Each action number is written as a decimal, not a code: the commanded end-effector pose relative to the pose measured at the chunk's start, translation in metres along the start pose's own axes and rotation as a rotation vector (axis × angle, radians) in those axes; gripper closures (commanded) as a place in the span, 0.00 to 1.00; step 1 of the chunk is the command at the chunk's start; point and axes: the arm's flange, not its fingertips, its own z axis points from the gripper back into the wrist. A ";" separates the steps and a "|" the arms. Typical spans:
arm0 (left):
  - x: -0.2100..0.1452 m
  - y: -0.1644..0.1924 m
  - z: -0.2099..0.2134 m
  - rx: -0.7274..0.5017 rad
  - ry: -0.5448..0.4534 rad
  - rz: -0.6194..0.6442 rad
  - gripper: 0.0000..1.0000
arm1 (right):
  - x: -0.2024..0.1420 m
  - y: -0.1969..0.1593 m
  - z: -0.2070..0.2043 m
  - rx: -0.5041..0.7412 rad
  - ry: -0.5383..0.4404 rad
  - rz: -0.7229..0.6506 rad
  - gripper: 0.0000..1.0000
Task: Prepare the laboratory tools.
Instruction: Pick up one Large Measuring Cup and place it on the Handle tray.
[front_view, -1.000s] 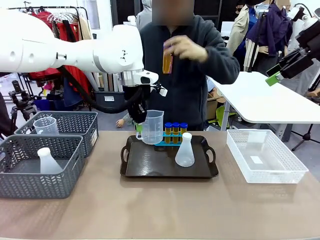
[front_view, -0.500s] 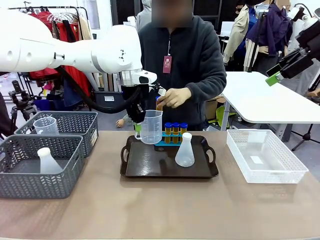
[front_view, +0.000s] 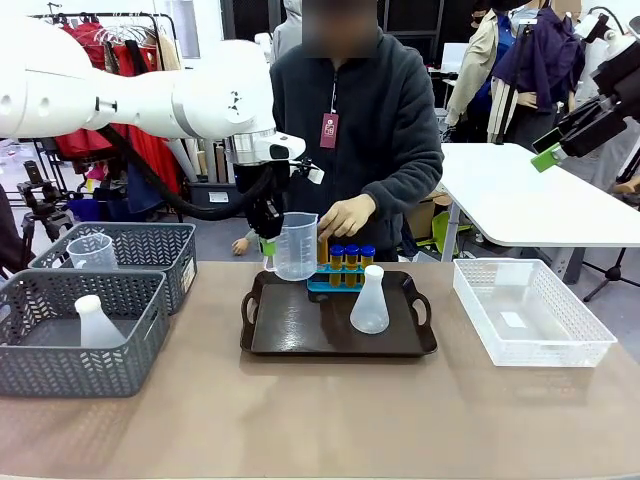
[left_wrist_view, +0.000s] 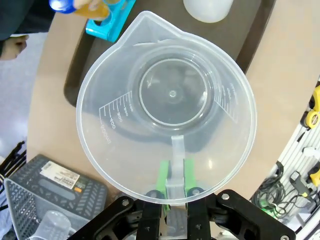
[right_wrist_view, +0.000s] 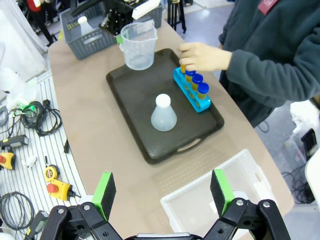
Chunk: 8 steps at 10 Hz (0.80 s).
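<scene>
2 grey baskets (front_view: 85, 345) sit at the robot's left of the table in the front view, a clear bin (front_view: 530, 315) at its right, and a black tray (front_view: 335, 320) between them. The left gripper (front_view: 268, 243) is clamped on the handle of the clear measuring beaker (front_view: 296, 246), held above the tray's far left corner. On the tray stand a translucent conical flask (front_view: 369, 301) and the blue rack (front_view: 342, 280), where the person's hand (front_view: 345, 216) is on an amber tube (3 blue caps show beside it). The left wrist view looks down into the beaker, green pads (left_wrist_view: 162, 175) pinching its handle. In the right wrist view, the right gripper (right_wrist_view: 162, 192) hangs high with jaws spread wide, holding nothing.
</scene>
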 end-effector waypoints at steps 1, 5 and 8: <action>-0.022 0.000 0.002 0.005 -0.036 0.038 1.00 | 0.002 -0.001 0.000 0.007 -0.018 0.002 0.00; -0.047 0.011 0.015 0.047 -0.065 0.111 1.00 | 0.002 -0.001 0.000 0.007 -0.018 0.002 0.00; -0.048 0.013 0.023 0.070 -0.081 0.177 1.00 | 0.002 -0.001 0.000 0.007 -0.018 0.002 0.00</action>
